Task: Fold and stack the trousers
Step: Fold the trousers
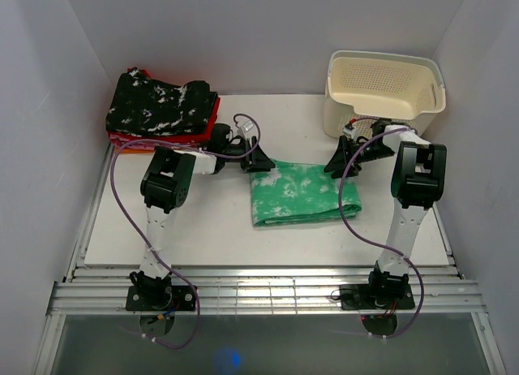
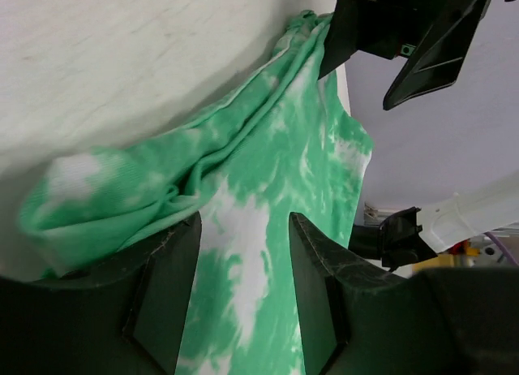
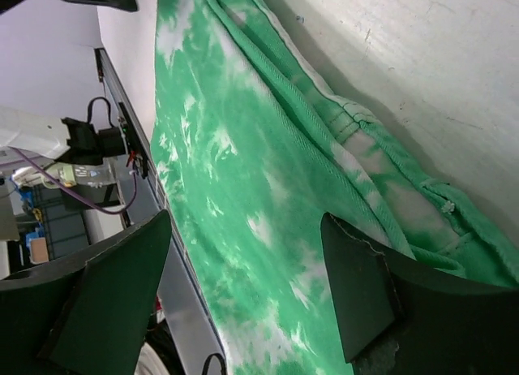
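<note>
Here, folded trousers (image 1: 302, 193) lie on the table (image 1: 162, 229), jaws apparently open alongside.

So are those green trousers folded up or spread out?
Folded: the trousers form a compact rectangle, with stacked layers visible at the edge.

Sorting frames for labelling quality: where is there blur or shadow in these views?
Top external: even, soft light, the trousers sharp. Left wrist: the nearest bunched fold is soft and blurred, farther cloth clearer. Right wrist: weave crisp, a dark shadow under the cloth's edge on the table.
</note>
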Motion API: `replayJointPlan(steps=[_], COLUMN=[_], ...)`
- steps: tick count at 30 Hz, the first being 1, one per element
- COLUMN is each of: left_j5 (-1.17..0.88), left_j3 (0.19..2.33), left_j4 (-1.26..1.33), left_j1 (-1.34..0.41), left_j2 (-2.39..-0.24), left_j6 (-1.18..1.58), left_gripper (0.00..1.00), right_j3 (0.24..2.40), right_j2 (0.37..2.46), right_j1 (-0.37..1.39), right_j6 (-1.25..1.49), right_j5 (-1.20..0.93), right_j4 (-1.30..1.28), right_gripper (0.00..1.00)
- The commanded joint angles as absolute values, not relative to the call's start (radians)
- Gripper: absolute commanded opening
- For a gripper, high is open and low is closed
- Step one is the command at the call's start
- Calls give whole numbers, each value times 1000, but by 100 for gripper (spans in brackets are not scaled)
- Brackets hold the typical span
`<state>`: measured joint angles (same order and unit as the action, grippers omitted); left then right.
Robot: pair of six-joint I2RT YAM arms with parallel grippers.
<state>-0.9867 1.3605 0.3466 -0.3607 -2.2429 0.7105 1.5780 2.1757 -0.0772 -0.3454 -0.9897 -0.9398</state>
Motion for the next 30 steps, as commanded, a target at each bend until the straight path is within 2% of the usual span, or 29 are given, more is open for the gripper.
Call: replayJointPlan(steps=[1, 5, 8, 12, 20, 25, 30], left_j5=[-974, -1005, -1100, -1155, -1114, -1068, -1052], left_j3=[1405, 1436, 1456, 1390, 1013, 901, 830], left_j4=[390, 390, 390, 362, 350, 365, 426], left_j1=[-305, -262, -253, -253, -308, -406, -448], left_j2=[-2293, -2327, -2243, -2073, -1719, -1677, -1762], left_j6=[744, 721, 681, 664, 735, 749, 805], left_gripper=[59, 59, 59, 60, 60, 61, 60], right_j3=[1568, 1631, 1681, 1707, 1409, 1284, 1209], right_j2=[2233, 2240, 2183, 2071, 1931, 2008, 2080], right_j1=[-78, -77, -77, -77, -77, -84, -110], right_j6=[-313, -296, -317, -423, -664, -707, -614], right_j5=[-890, -891, -943, -994, -979, -991, -983], right_j4=[-772, -776, -831, -1064, -1293, -1304, -1169], right_gripper=[81, 79, 78, 77, 69, 63, 58])
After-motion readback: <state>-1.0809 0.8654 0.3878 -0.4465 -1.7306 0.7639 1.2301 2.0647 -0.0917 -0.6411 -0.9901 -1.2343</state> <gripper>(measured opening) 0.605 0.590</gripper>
